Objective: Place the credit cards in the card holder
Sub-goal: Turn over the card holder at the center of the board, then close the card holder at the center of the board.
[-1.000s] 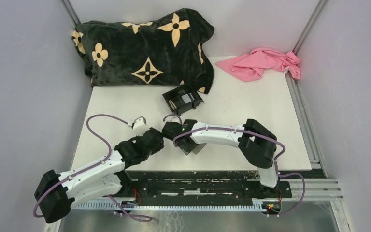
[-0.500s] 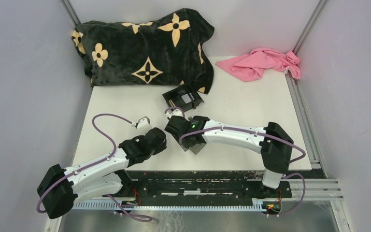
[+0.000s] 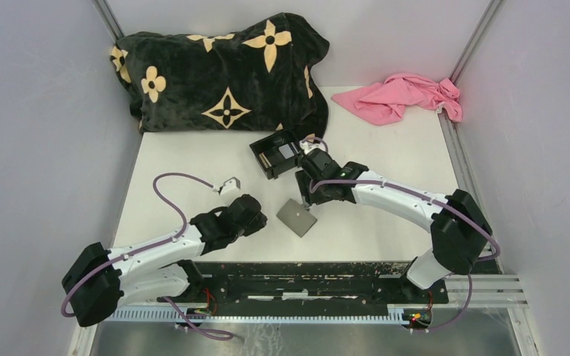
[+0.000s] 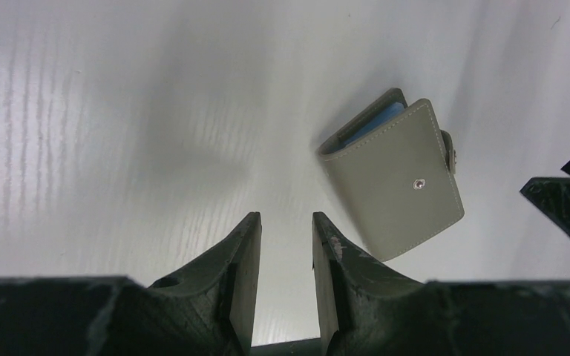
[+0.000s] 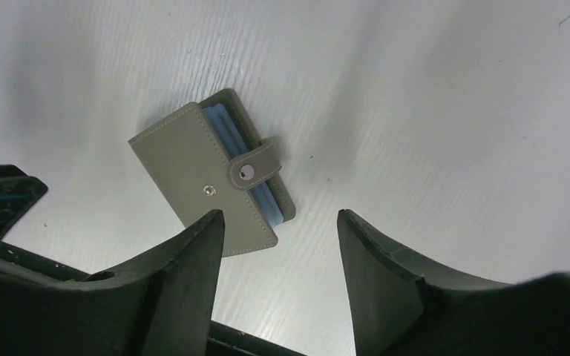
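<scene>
Card holder [image 3: 297, 217], flat grey bifold wallet, lies folded on white tabletop [image 3: 193, 156], nr centre. Left jaws just left of it w/ narrow gap, nothing held. Right jaws farther back by black plastic box [image 3: 280, 152], spread wide, nothing held.

one card holder [image 3: 297, 217] is lying on the one surface [image 3: 185, 159]. one black box [image 3: 280, 152] is sitting there too, with the credit cards [image 3: 288, 150] in it showing too small to count. one flower-print blanket [image 3: 223, 70] and one pink cloth [image 3: 404, 96] are lying at the back. two grippers are showing: left gripper [image 4: 286, 222], right gripper [image 5: 278, 215].
</scene>
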Motion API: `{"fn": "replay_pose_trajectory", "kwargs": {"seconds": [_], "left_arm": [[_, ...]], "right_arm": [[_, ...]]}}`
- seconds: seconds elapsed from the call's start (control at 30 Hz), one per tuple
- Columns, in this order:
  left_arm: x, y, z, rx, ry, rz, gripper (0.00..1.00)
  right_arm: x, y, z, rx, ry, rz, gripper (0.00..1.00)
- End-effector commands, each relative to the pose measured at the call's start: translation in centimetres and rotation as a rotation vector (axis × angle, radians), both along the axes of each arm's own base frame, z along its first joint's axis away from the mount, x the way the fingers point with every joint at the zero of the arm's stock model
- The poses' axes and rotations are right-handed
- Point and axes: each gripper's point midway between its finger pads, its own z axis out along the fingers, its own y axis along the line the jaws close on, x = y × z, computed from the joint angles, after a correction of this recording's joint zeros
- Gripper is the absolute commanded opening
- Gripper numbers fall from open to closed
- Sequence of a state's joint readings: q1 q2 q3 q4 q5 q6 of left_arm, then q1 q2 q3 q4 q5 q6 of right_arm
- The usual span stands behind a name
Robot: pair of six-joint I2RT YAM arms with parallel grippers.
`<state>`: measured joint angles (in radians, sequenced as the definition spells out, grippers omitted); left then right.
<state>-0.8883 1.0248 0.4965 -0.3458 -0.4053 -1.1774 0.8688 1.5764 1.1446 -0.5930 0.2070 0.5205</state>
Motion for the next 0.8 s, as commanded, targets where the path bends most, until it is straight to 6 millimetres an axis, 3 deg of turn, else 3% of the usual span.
{"fn": "replay_pose_trajectory", "kwargs": {"seconds": [0.0,0.27,0.77], "left_arm": [[1.0,-2.5,1.4,-0.041,-0.046,-0.059,0.39],[1.0,-5.4,0.8,0.002,-0.024,-0.142,0.39],[2.5,-7.9,-0.9,0.111,-0.009,-0.163,0.42]], "right_arm": [[1.7,1.0,2.4,0.184,-0.032,-0.030,0.64],[3.0,0.3,0.6,0.310,0.059,-0.074,0.63],[3.1,1.0,-2.8,0.393,0.197,-0.067,0.62]]}}
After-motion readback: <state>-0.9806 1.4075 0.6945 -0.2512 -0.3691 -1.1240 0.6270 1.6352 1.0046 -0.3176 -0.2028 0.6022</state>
